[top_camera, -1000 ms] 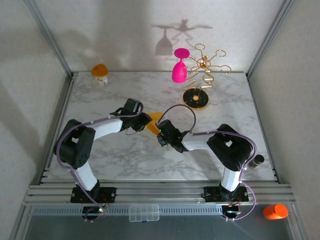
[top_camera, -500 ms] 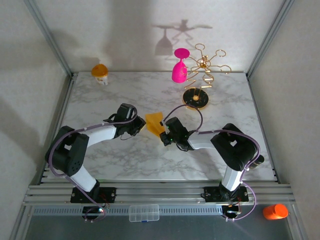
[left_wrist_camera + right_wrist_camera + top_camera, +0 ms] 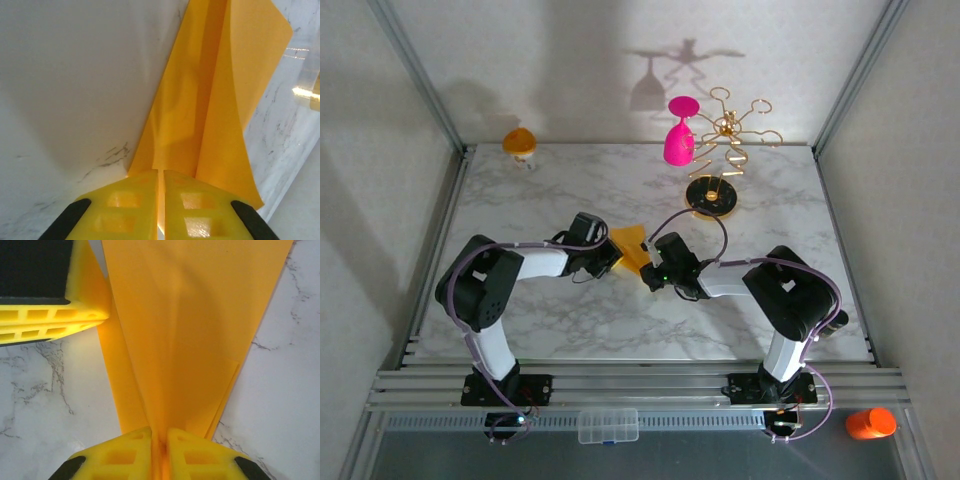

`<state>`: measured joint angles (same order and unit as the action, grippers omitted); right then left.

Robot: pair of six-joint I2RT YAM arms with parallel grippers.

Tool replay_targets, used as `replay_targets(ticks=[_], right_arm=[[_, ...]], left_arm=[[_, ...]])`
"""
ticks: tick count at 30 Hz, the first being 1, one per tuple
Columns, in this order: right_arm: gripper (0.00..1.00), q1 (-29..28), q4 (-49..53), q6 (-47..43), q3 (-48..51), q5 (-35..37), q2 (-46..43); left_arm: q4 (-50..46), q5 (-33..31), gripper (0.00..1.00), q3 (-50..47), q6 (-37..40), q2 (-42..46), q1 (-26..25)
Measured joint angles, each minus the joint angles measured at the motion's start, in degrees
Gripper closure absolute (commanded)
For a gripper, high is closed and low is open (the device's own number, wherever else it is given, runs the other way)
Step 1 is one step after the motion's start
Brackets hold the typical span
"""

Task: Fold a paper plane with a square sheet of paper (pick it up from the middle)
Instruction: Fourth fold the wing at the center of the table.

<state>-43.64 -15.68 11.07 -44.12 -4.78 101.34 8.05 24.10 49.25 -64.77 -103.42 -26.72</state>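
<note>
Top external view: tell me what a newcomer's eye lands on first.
The creased yellow-orange paper sheet at mid-table, pinched from both sides by the left gripper and the right gripper. Next, the bright pink goblet by the gold wire rack at the far edge.

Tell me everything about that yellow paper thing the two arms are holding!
The paper plane is thin yellow-orange paper, folded into layered flaps with long creases. It is over the middle of the marble table, pinched by the nearly shut left tool on one side and the nearly shut right tool on the other.
</note>
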Motion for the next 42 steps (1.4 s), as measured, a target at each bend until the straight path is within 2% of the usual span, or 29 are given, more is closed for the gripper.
replay_targets(ticks=[11,18,27,35,42], right_arm=[[0.77,0.0,1.4,-0.4,-0.9,0.2,0.0],[0.86,0.2,2.4,0.2,-1.3,0.4,0.1],[0.92,1.7,0.5,2.3,-0.1,-3.1,0.1],[0.83,3.3,-3.1,3.9,1.9,-7.6,0.1],[0.75,3.3,0.9,4.2,-0.6,-7.3,0.1]], left_arm=[[-0.2,0.2,0.79,1.7,0.0,-1.6,-0.3],[-0.7,0.1,0.79,2.1,0.3,-1.9,-0.4],[-1.1,-0.1,0.8,2.2,0.5,-1.9,-0.5],[-1.2,-0.1,0.8,2.2,0.5,-1.9,-0.5],[-1.7,-0.1,0.77,2.5,1.0,-1.9,-0.5]])
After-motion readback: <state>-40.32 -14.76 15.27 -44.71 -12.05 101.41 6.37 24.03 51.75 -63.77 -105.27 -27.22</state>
